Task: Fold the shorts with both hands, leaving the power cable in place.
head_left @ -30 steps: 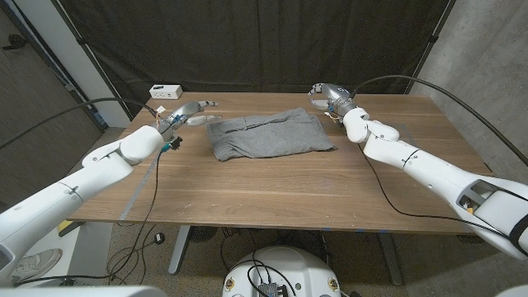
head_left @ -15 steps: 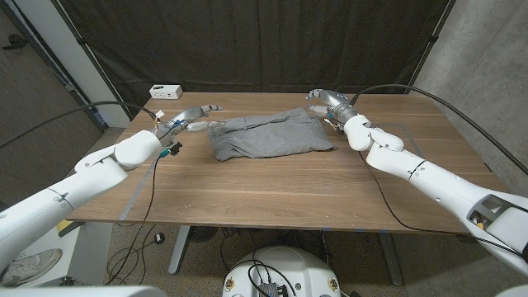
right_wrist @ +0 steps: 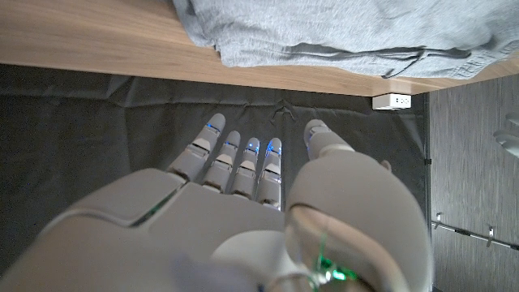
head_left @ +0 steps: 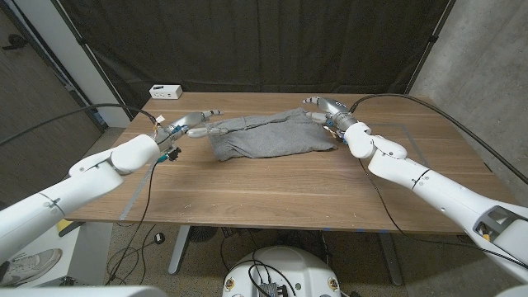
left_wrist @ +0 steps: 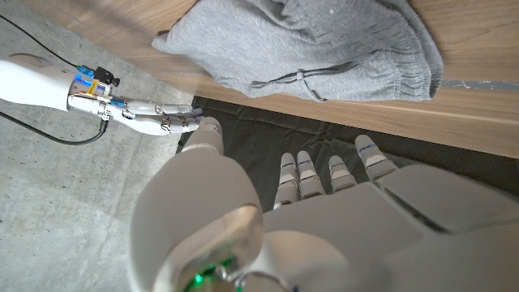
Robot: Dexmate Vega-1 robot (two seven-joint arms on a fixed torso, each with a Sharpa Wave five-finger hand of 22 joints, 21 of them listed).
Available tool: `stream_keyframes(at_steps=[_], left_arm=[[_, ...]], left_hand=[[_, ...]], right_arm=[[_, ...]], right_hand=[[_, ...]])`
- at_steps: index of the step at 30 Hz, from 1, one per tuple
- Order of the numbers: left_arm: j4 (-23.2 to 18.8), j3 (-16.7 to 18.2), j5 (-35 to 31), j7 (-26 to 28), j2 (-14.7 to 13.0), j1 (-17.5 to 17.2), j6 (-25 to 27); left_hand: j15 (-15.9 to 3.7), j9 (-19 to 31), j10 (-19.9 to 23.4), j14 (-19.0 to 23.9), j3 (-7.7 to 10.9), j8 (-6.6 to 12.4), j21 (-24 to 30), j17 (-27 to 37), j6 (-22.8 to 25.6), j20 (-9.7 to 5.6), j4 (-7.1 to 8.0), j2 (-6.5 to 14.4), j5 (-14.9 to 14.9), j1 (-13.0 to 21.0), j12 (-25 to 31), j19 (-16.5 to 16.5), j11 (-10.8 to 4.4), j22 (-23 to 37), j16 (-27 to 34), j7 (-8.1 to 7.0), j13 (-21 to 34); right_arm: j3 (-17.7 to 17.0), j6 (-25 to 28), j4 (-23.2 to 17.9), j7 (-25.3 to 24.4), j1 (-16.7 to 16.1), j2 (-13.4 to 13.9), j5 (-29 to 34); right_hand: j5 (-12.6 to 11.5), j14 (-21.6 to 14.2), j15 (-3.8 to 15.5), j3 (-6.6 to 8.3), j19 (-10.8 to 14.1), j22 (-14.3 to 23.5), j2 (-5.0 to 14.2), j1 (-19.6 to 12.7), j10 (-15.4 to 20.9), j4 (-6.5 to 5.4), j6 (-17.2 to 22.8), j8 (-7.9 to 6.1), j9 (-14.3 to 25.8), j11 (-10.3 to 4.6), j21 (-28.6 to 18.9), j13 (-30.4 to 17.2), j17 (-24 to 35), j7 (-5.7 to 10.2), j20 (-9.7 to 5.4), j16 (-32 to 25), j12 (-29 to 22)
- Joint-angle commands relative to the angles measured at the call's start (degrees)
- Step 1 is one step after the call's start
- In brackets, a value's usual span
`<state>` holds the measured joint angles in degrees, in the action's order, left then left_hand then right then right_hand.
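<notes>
The grey shorts (head_left: 268, 134) lie crumpled flat on the wooden table (head_left: 272, 190), towards its far side. My left hand (head_left: 202, 122) hovers just off their far left corner with its fingers stretched towards the cloth and nothing in it. My right hand (head_left: 323, 107) hangs at the far right corner, fingers straight and holding nothing. In the left wrist view my left hand (left_wrist: 324, 174) points at the shorts (left_wrist: 308, 40), and the right hand (left_wrist: 154, 122) shows beyond them. From the right wrist, my right hand (right_wrist: 243, 170) reaches towards the shorts (right_wrist: 340, 32).
A small white box (head_left: 166, 91) sits at the table's far left corner, also seen as the white box (right_wrist: 396, 100). A black cable (head_left: 153, 177) trails over the left part of the table, another black cable (head_left: 375, 186) over the right. A dark curtain hangs behind.
Both hands have moved inward towards the shorts' far corners: the left one rightward, the right one leftward and a little nearer. The shorts have not moved.
</notes>
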<state>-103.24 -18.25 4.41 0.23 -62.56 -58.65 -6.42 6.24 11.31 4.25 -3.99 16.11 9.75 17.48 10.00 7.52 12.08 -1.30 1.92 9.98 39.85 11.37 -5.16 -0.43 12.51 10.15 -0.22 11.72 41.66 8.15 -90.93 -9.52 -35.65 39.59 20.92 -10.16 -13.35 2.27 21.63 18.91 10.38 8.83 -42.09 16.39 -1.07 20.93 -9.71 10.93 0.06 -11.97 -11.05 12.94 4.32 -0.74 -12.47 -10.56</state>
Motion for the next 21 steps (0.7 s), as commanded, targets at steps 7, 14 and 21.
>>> stream_keyframes(at_steps=[7,14,21], left_arm=[[-3.96,0.54,-4.39,-0.51,-3.27,-2.15,3.71],[-5.55,-0.17,-7.66,-0.28,-4.04,-2.04,6.87],[-7.02,-1.55,-11.82,-0.24,-4.43,-1.26,10.07]], left_hand=[[0.56,-0.37,-1.82,-1.67,-1.58,0.45,-0.82,0.22,-2.33,0.13,-1.32,-3.39,1.46,0.48,-0.14,-1.19,-0.31,-0.11,-0.03,-0.61,0.06],[1.09,-0.5,-1.76,-1.91,-1.65,1.26,-0.85,0.22,-1.26,0.06,-2.55,-3.97,2.49,2.27,0.23,-0.98,0.05,-0.15,0.2,0.18,0.05],[1.13,-0.54,-1.62,-1.98,-1.5,1.87,-0.79,0.21,0.28,0.08,-3.58,-3.94,3.39,4.13,0.52,-0.59,-0.06,-0.18,0.35,0.37,0.03]], right_arm=[[-1.87,-0.8,-2.28,1.01,-4.48,0.47,-3.56],[-1.95,-0.26,-3.4,0.75,-5.69,0.65,-3.55],[-2.14,-0.01,-3.67,0.26,-6.7,0.58,-3.97]], right_hand=[[0.19,1.33,0.65,-1.06,-1.41,0.11,0.43,3.01,-0.83,-1.61,-1.03,-0.65,-0.09,0.32,0.53,-0.16,0.44,0.17,0.8,0.39,-0.23],[0.1,1.44,0.71,-1.13,-1.64,0.1,0.64,3.21,-0.82,-1.5,-0.32,-1.0,-0.11,0.21,0.55,-0.15,0.4,-0.09,0.98,0.34,-0.31],[0.02,1.48,0.75,-1.12,-1.84,0.08,0.77,3.22,-0.52,-1.23,0.44,-1.31,-0.13,0.29,0.55,-0.13,0.3,-0.32,1.44,0.31,-0.48]])
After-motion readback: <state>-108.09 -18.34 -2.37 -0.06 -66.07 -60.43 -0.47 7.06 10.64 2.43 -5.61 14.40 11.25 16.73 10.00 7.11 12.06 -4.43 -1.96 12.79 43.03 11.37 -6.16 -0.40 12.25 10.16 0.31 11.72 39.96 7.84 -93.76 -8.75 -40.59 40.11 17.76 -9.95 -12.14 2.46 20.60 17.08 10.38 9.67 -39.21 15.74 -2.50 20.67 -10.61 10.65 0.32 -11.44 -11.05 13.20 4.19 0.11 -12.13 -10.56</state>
